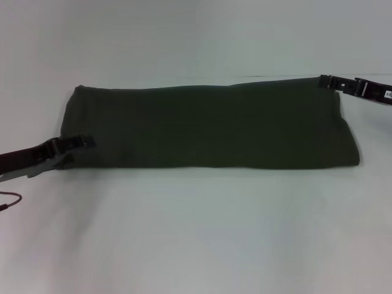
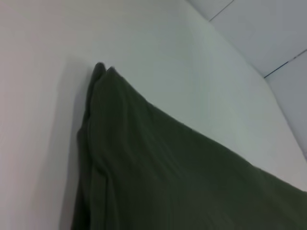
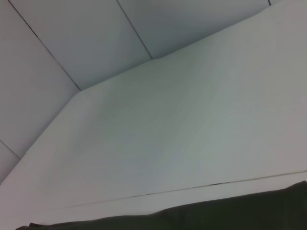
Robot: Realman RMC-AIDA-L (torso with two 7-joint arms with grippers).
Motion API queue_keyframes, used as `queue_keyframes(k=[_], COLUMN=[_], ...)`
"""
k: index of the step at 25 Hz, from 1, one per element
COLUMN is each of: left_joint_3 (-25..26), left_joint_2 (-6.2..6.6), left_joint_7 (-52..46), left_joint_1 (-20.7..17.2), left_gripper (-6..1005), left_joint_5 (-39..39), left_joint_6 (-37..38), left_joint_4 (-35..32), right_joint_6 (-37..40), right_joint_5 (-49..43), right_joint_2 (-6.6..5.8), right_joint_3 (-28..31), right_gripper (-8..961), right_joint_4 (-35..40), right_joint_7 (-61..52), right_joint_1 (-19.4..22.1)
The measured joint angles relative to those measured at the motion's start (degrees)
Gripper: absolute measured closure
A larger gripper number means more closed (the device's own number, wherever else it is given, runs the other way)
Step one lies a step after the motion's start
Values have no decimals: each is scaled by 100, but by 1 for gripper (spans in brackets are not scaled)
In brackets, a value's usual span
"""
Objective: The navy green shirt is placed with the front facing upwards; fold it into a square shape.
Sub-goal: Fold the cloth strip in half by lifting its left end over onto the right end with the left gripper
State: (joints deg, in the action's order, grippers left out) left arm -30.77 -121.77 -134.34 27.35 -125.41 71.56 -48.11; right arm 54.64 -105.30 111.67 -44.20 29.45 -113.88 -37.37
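Navy green shirt (image 1: 208,125) folded into long band on white table (image 1: 196,233) — no lettering showing, left gripper (image 1: 86,142) at near-left corner, right gripper (image 1: 324,81) at far-right corner — fingers perhaps pinching cloth, cannot tell.

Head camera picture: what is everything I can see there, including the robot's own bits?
navy green shirt: one, dark olive green, folded into a long band lying across the middle of the table; no lettering shows.
table: one, white, filling the whole view under the shirt.
seam: one thin dark line in the table top, behind the shirt.
cable: one thin dark loop, at the table's left edge, below the left arm.
left hand: one, black, at the shirt's near left corner.
right hand: one, black, at the shirt's far right corner.
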Motion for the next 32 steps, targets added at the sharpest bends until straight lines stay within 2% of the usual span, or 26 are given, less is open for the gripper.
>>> queue_keyframes(k=[4, 15, 25, 32], left_joint_3=[154, 156, 199, 162], left_joint_2=[61, 41, 74, 78], left_joint_7=[-216, -156, 178, 623], left_joint_1=[75, 135, 89, 90], left_gripper=[201, 201, 201, 202], left_joint_5=[-219, -342, -365, -395], left_joint_6=[83, -263, -523, -836], left_joint_4=[28, 184, -11, 69], right_joint_6=[18, 0, 152, 431], right_joint_5=[2, -22, -804, -875], right_joint_2=[-6, -17, -261, -315], right_joint_3=[48, 110, 83, 249], right_gripper=[39, 39, 39, 40], right_joint_4=[1, 8, -15, 9], right_joint_7=[-43, -136, -1012, -1100], right_joint_1=[33, 44, 65, 229])
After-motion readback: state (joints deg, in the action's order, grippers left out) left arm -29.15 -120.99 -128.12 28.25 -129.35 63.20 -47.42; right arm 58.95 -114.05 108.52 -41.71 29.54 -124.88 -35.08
